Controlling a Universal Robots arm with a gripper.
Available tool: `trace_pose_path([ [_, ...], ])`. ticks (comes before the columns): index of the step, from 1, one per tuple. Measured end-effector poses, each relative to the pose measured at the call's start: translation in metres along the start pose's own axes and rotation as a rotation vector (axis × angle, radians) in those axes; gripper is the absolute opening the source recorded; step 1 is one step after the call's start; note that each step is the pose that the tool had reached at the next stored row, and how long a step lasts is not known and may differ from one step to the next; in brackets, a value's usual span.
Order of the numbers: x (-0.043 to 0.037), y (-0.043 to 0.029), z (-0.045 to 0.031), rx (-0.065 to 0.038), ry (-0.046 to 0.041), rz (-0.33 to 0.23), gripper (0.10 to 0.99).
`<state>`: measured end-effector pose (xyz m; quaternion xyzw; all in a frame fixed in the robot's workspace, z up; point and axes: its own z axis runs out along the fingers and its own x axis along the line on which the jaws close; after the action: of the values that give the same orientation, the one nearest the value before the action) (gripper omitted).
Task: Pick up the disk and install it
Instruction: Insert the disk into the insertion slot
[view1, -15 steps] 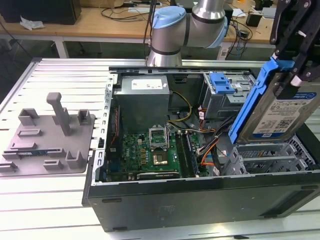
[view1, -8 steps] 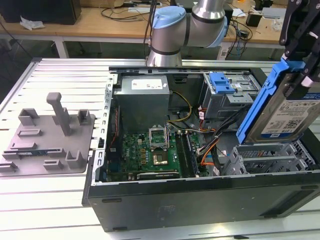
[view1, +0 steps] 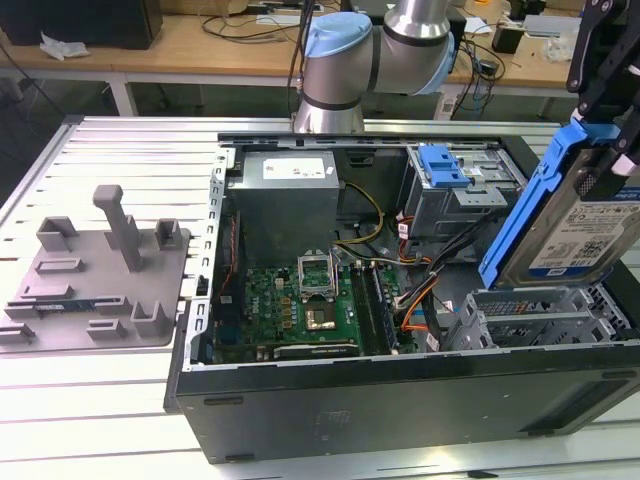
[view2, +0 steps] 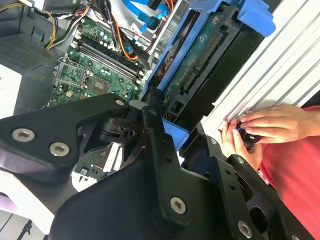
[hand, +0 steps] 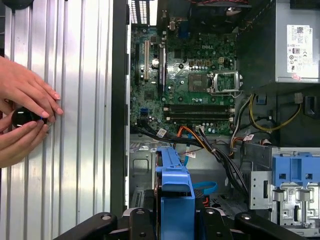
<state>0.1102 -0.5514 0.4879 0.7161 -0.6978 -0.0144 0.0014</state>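
The disk, a silver drive with a white-and-blue label in a blue plastic bracket, hangs tilted at the exterior view's right, above the empty metal drive cage of the open computer case. My gripper is shut on its upper end. In the second wrist view the disk runs away from the black gripper, showing its dark underside and connector edge. In the first wrist view the bracket is seen edge-on between the fingers of the gripper, over the case floor.
The case holds a motherboard, a grey power supply, bundled cables and a second cage with a blue clip. A grey fixture plate lies on the ribbed table. A person's hands hold a small black knob beside the case.
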Motion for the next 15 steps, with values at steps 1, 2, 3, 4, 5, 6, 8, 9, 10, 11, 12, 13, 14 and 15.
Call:
trace_pose_path([
  [1,-0.0008,-0.0005,0.0002,0.0,0.0001,0.0,0.365],
  [2,-0.0015,-0.0011,0.0004,0.0,0.0001,0.0,0.365],
  [3,-0.0024,-0.002,0.0006,0.0,0.0001,0.0,0.365],
  [4,-0.0029,-0.0027,0.0008,0.0,0.0002,0.0,0.365],
  [5,-0.0033,-0.0032,0.0009,0.0,0.0002,0.0,0.365],
  [6,-0.0039,-0.0042,0.0012,0.0,0.0001,0.0,0.365],
  [8,-0.005,-0.0057,0.0016,0.0,0.0002,0.0,0.365],
  [9,-0.0056,-0.0062,0.0018,0.0,0.0001,0.0,0.365],
  [10,-0.0063,-0.0067,0.0021,0.0,0.0001,0.0,0.365],
  [11,-0.0069,-0.0068,0.0023,0.0,0.0001,0.0,0.365],
  [12,-0.0075,-0.0069,0.0027,0.0,0.0003,0.0,0.365],
  [13,-0.0078,-0.0069,0.0034,0.0,0.0,0.0,0.365],
  [14,-0.0081,-0.007,0.0041,0.0,0.0001,0.0,0.365],
  [15,-0.0083,-0.0071,0.0046,0.0,0.0002,0.0,0.365],
])
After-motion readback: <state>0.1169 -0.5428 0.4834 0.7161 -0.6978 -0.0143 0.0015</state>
